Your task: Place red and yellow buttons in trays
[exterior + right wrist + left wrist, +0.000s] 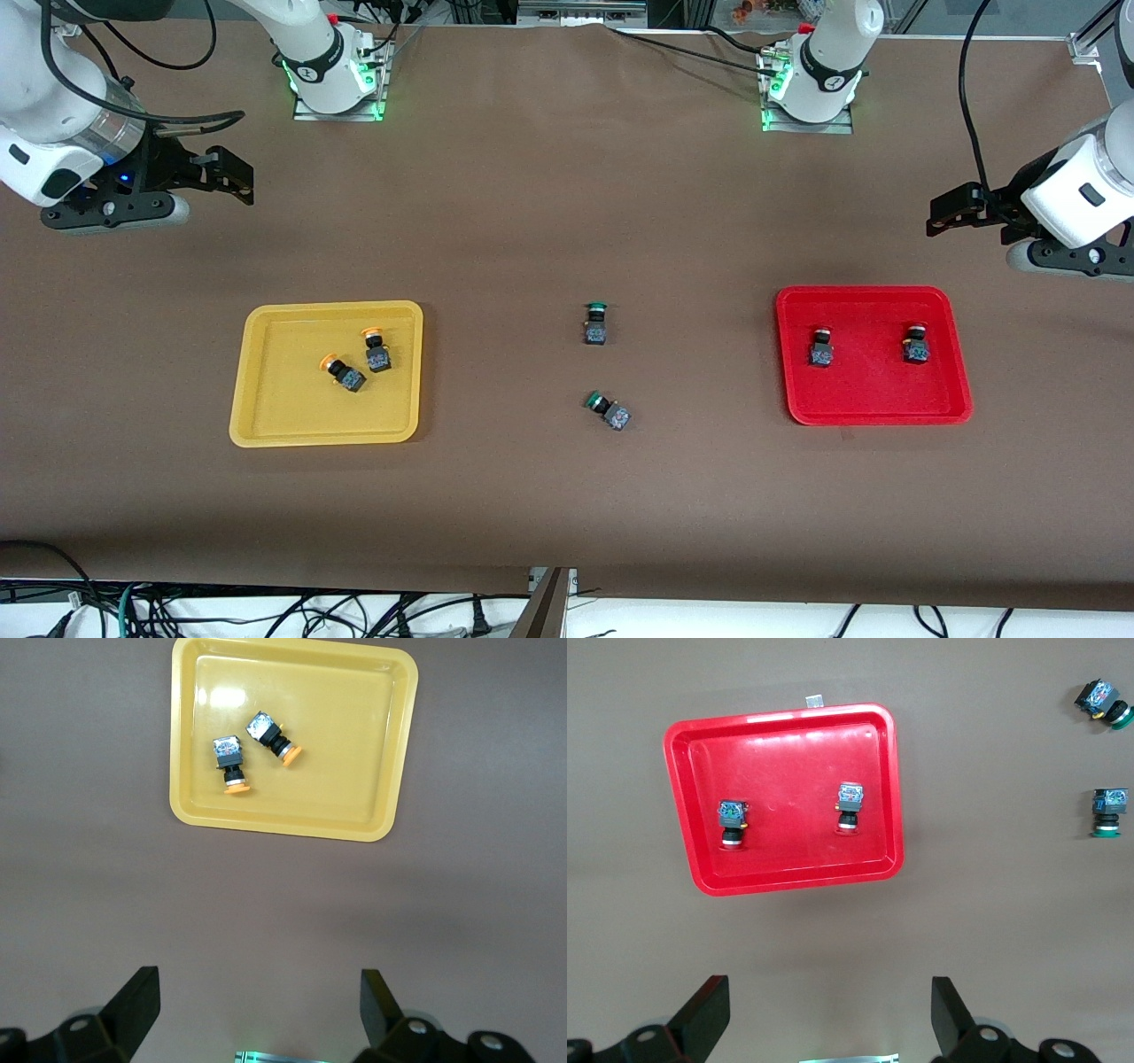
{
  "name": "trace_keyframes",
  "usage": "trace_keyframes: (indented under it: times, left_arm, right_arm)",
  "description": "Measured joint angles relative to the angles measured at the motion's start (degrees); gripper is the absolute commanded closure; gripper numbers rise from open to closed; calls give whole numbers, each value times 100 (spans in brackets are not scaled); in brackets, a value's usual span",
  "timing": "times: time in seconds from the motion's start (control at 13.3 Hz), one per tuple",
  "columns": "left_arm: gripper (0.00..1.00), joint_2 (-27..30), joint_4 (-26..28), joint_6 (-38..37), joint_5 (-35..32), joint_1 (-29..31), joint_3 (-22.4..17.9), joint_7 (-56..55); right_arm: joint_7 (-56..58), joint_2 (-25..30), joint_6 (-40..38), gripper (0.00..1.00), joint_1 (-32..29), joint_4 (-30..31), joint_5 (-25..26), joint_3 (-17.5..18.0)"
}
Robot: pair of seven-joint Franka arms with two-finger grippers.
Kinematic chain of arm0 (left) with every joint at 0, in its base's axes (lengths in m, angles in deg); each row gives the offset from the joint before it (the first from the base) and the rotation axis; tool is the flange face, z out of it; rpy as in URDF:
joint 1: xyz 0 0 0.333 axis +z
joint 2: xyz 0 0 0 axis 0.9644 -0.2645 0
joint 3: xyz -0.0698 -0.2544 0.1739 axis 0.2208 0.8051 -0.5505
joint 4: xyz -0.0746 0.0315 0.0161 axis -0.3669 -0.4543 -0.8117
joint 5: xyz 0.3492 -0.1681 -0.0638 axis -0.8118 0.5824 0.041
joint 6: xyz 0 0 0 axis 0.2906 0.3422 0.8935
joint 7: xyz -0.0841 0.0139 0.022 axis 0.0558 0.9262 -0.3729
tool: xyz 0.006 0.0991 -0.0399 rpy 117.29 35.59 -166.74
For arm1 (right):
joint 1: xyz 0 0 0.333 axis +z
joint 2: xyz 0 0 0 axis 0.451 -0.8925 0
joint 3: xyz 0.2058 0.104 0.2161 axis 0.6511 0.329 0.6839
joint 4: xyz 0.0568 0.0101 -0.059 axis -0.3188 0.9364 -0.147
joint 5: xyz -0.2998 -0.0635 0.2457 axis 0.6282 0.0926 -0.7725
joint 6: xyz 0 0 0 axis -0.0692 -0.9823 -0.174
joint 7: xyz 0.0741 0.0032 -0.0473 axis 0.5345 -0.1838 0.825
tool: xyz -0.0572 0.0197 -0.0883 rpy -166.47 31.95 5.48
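Observation:
Two yellow-capped buttons [376, 347] [344, 372] lie on their sides in the yellow tray [283, 412], toward the right arm's end. Two red-capped buttons [821, 348] [916, 344] lie apart in the red tray [873, 394], toward the left arm's end. My right gripper [232, 177] is open and empty, up over bare table; its wrist view shows the yellow tray [345, 802] with both buttons [230, 764] [273, 738]. My left gripper [952, 213] is open and empty over bare table; its wrist view shows the red tray [788, 855] with both buttons [732, 820] [850, 804].
Two green-capped switches [595, 323] [608, 410] lie on the brown table between the trays, one nearer the front camera than the other. They also show in the left wrist view [1107, 811] [1103, 703]. The arm bases stand along the table's back edge.

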Motion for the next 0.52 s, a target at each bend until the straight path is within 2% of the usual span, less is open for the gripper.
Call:
trace_keyframes:
  times: [0.52]
  left_arm:
    - [0, 0, 0, 0, 0, 0, 0, 0]
  right_arm:
    - [2, -11, 14, 0, -18, -73, 27, 0]
